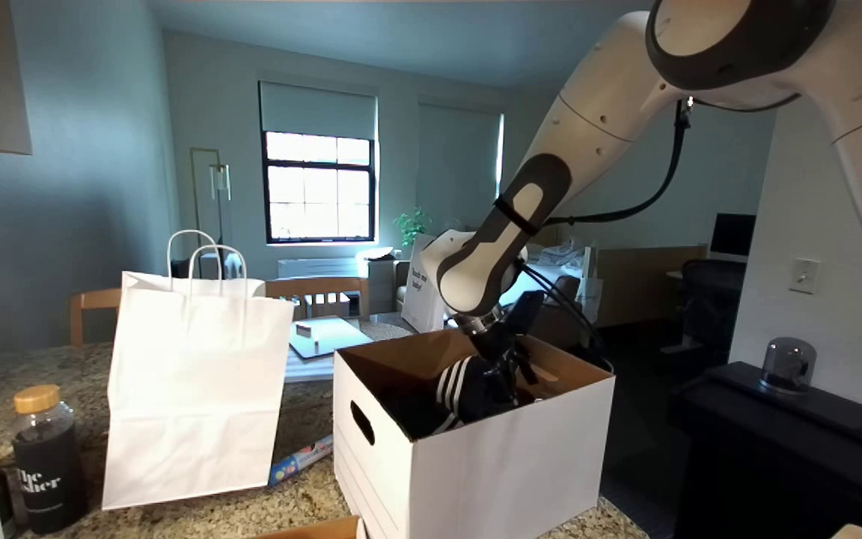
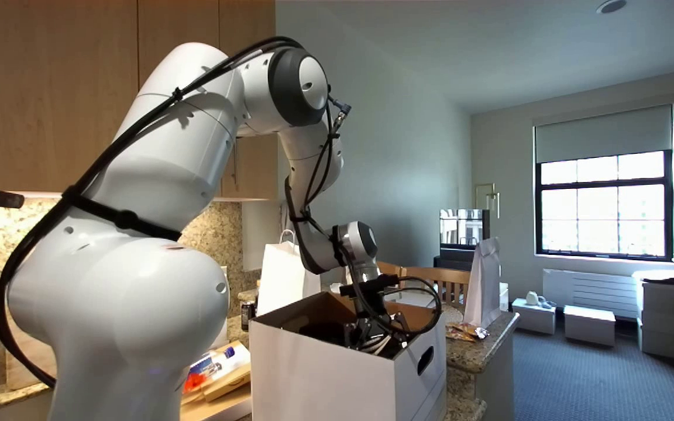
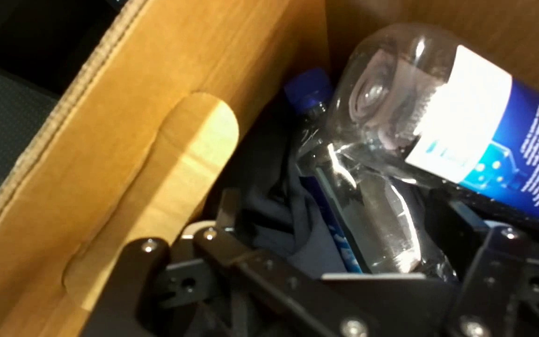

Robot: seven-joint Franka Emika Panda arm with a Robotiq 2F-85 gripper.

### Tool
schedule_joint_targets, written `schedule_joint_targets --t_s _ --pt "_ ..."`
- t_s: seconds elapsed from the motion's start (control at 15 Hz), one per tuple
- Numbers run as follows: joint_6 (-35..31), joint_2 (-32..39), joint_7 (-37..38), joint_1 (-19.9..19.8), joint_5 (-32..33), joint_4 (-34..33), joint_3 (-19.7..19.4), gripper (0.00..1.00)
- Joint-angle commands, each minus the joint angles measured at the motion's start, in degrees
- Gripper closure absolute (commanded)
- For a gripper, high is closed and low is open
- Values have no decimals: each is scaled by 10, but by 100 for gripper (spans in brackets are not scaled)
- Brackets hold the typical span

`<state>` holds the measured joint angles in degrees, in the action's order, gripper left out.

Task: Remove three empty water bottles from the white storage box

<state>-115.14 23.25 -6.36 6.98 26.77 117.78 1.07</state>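
The white storage box (image 1: 506, 479) stands on the counter with its top uncovered, as both exterior views show. My gripper (image 3: 346, 213) reaches down inside it, jaws spread wide. In the wrist view a clear water bottle with a blue cap (image 3: 367, 206) lies between the fingers, which do not appear closed on it; its lower end is hidden behind the gripper. Across its upper part rests a second clear bottle with a blue label (image 3: 480, 126), partly out of frame. Outside the box, a clear bottle with a blue cap (image 2: 214, 368) lies in a cardboard tray (image 2: 229, 403).
Dark cloth with white stripes (image 1: 468, 389) fills part of the box. The box's cardboard wall (image 3: 124, 117), with a hand-hole flap, runs close beside one finger. Nearby are a white paper bag (image 1: 199, 389), a dark jar (image 1: 48, 464) and a blue tube (image 1: 302, 458).
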Motion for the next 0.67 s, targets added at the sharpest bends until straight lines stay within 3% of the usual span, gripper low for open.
schedule_joint_targets --t_s 0.0,0.6 --pt "2 -25 -96 -8 17 20 20 0" --pt "9 -20 -328 -20 54 23 39 0"
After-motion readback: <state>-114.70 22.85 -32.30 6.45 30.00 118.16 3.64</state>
